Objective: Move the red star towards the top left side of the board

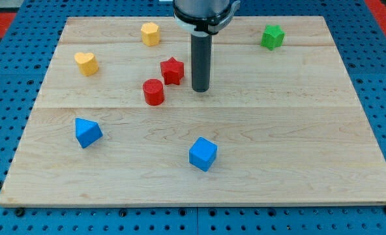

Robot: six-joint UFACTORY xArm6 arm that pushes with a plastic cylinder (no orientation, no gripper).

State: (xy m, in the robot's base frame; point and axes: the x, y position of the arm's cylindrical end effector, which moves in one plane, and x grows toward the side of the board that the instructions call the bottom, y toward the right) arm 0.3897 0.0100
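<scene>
The red star lies on the wooden board a little above and left of its middle. My tip stands just to the right of the star, a small gap apart from it. A red cylinder sits close below and left of the star. The rod rises from the tip to the arm's housing at the view's top.
A yellow hexagon block sits near the top, left of the arm. A yellow heart is at the upper left. A green block is at the upper right. A blue triangular block and a blue cube lie lower down.
</scene>
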